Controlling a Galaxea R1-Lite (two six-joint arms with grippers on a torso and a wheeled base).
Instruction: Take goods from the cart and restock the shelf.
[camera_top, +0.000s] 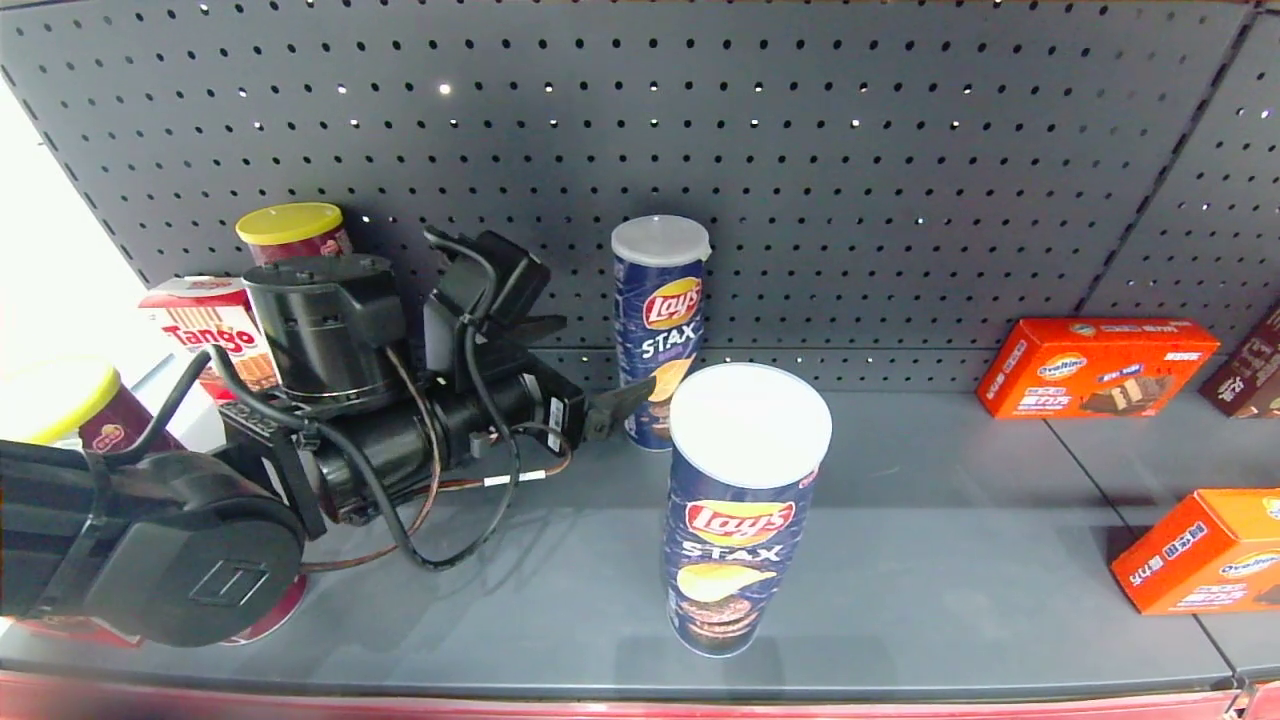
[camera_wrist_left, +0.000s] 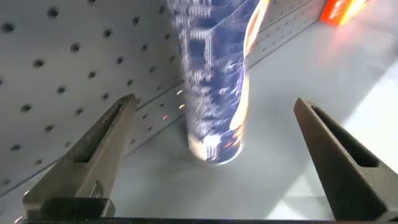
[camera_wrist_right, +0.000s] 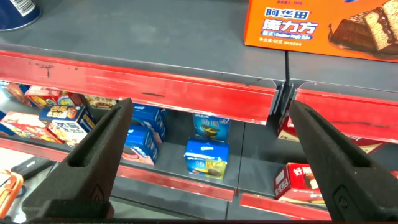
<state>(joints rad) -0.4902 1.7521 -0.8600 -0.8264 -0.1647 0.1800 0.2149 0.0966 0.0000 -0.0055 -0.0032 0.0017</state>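
Left pincer (camera_wrist_left: 214, 102) spread wide, gripping nothing, low over the grey shelf (camera_top: 950, 560) at its left part. Just beyond its fingertips (camera_wrist_left: 118, 115), untouched: far blue crisps can (camera_top: 660, 320), upright against the pegboard back (camera_top: 800, 150). Nearer and slightly right, a second blue crisps can (camera_top: 745, 510), upright, white lid on, close to the shelf's front edge. Behind the left arm, a yellow-lidded can (camera_top: 292, 232) and a wafer box (camera_top: 205, 325). Far right on the shelf, two orange boxes (camera_top: 1095, 365) (camera_top: 1195, 550), well apart from the cans. Right pincer (camera_wrist_right: 211, 104) also wide open and empty, lower down, facing the shelf's red front strip (camera_wrist_right: 186, 81).
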